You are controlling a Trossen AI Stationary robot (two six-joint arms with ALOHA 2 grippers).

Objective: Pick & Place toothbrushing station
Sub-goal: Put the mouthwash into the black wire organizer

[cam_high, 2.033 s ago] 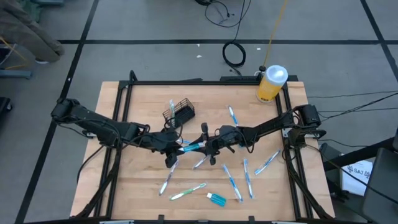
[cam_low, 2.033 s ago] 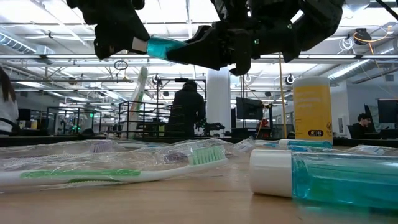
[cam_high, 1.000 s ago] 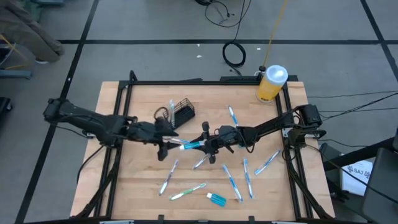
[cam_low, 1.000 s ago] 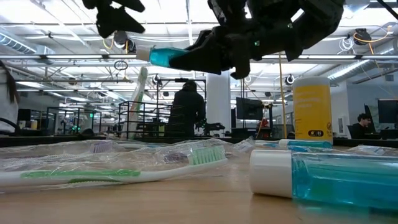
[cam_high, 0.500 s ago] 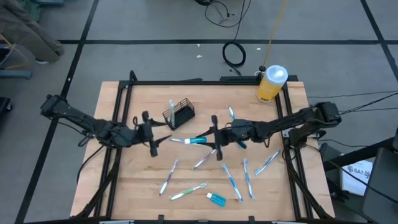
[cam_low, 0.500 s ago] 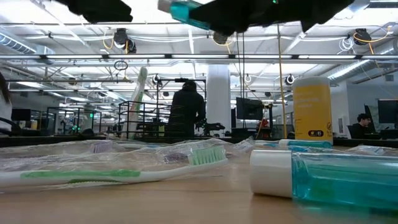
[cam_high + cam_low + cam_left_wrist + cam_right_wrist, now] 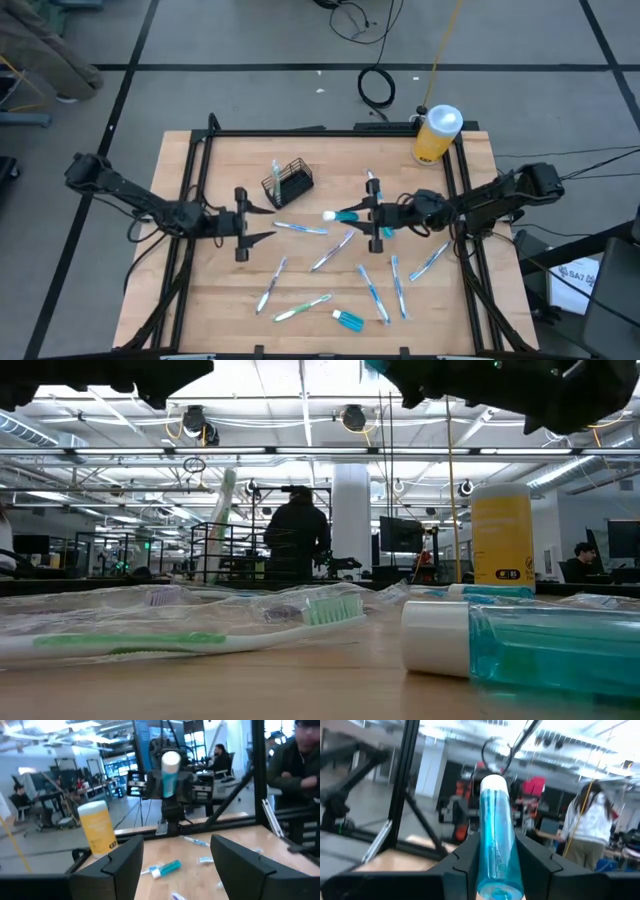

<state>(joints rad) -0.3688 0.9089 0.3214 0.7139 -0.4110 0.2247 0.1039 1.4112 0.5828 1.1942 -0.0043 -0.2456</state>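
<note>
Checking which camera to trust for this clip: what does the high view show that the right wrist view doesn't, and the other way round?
Only the high view shows the black wire caddy, the yellow bottle, the loose toothbrushes on the table and the open left gripper. Only the right wrist view shows a person in the room behind. Both show the right gripper shut on the teal tube.

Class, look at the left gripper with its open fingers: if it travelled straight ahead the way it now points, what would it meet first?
Probably the right gripper, which faces the left gripper and holds a teal tube dead ahead. Height is unclear, so it may pass over the toothbrushes between them.
</note>
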